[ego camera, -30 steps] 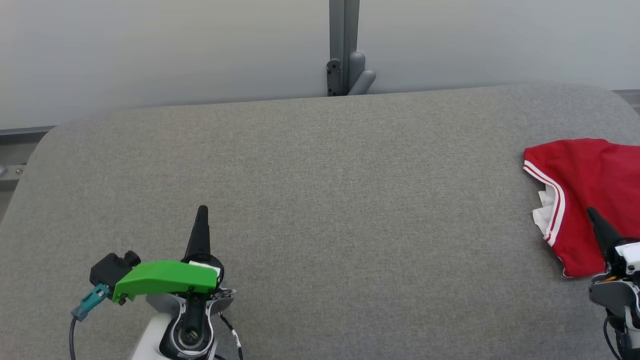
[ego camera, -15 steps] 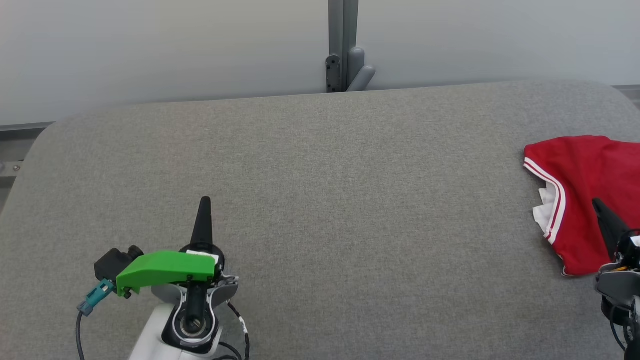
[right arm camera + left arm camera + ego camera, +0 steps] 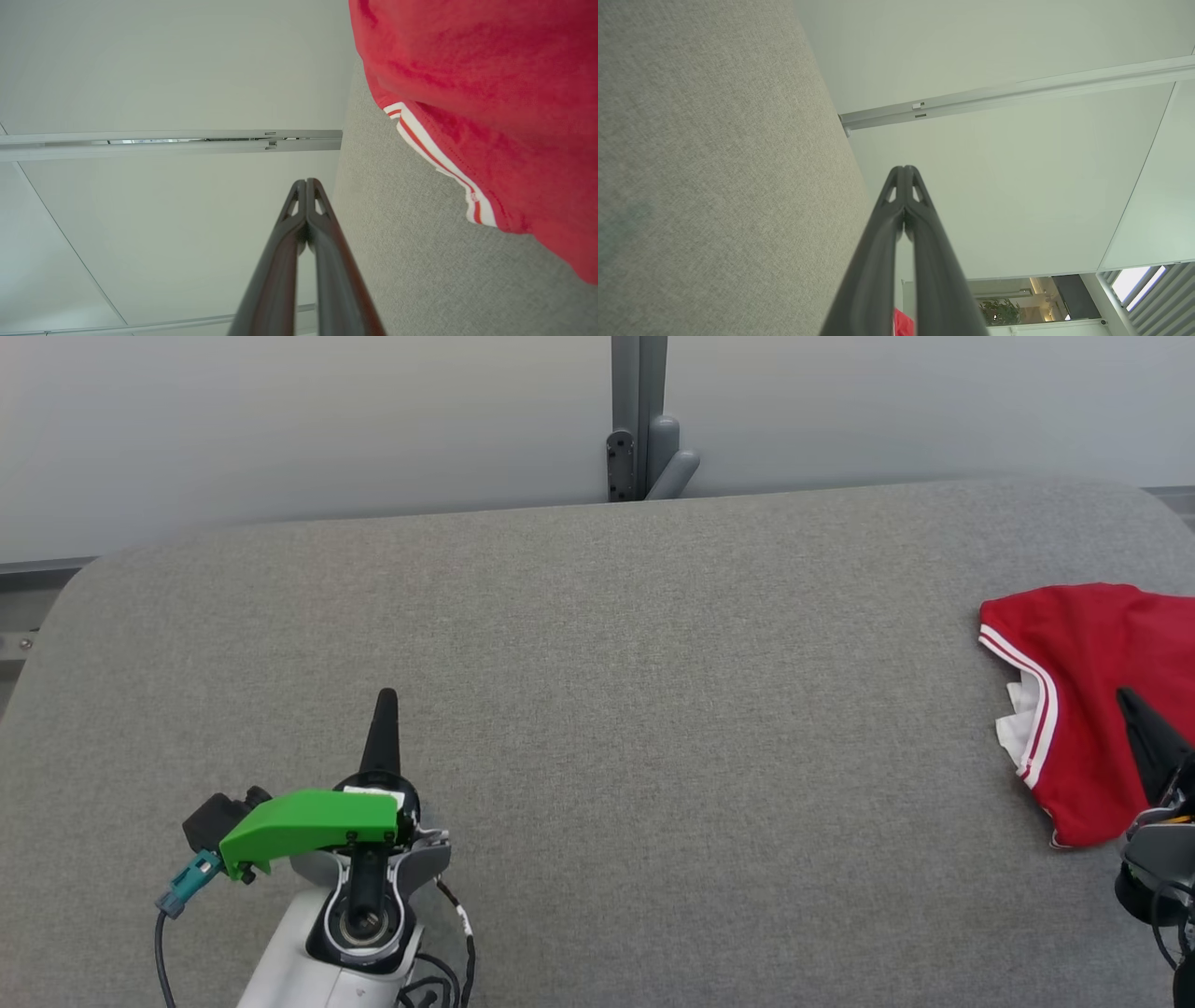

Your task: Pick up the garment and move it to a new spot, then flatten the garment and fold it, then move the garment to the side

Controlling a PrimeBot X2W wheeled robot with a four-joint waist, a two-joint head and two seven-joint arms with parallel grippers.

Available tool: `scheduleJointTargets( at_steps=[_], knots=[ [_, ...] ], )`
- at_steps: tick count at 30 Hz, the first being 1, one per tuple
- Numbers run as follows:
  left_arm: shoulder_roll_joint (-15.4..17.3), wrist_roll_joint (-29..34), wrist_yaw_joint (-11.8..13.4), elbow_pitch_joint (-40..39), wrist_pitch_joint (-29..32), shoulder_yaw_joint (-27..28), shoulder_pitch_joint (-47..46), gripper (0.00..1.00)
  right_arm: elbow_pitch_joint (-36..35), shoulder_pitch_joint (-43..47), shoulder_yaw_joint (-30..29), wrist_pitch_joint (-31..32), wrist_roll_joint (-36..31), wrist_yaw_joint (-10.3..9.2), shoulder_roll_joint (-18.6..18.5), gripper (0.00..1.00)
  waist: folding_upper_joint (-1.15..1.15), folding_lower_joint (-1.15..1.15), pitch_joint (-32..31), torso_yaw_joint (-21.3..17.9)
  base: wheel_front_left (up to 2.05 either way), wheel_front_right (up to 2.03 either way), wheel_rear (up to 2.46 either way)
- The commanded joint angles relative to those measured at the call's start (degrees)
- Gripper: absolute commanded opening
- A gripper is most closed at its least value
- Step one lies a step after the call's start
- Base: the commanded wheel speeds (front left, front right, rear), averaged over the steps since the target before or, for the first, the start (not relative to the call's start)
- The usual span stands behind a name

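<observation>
The garment [image 3: 1088,709] is a red shirt with white-striped trim, lying folded at the right edge of the grey padded table [image 3: 607,709]. In the right wrist view the garment [image 3: 490,116] lies on the grey cloth to the right of the fingers. My right gripper [image 3: 1127,697] is shut and empty, its dark tip in front of the garment's near part. My right gripper [image 3: 306,181] holds nothing between its pressed fingers. My left gripper [image 3: 385,694] is shut and empty over bare table at the lower left. In its own wrist view my left gripper [image 3: 904,168] points past the table edge.
A grey post with a bracket [image 3: 642,439] stands behind the table's far edge, before a pale wall. The table's rounded left corner [image 3: 84,579] meets a metal frame. A green cover [image 3: 313,821] sits on the left wrist.
The head camera has tilted slightly, shifting the whole picture. The left gripper sits a little higher and more to the right in view; the right gripper's tip has also shifted slightly to the right. Both stay shut.
</observation>
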Motion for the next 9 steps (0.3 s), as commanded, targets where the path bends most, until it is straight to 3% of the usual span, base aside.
scheduleJointTargets(
  at_steps=[1, 9],
  knots=[
    [-0.26, -1.41, -0.53, 0.26, -0.39, -0.05, -1.53, 0.00, 0.43, -1.30, -0.51, 0.58, 1.30, 0.02, -0.47, 0.00, 0.00, 0.00, 0.09, -0.02, 0.00, 0.00, 0.00],
    [-0.67, -3.91, -1.02, 1.17, -0.56, -0.12, -2.39, 0.00, 1.59, -2.27, -1.41, 1.74, 3.91, 0.02, -0.64, 0.00, 0.00, 0.00, 0.41, -0.07, 0.00, 0.00, 0.00]
  ],
)
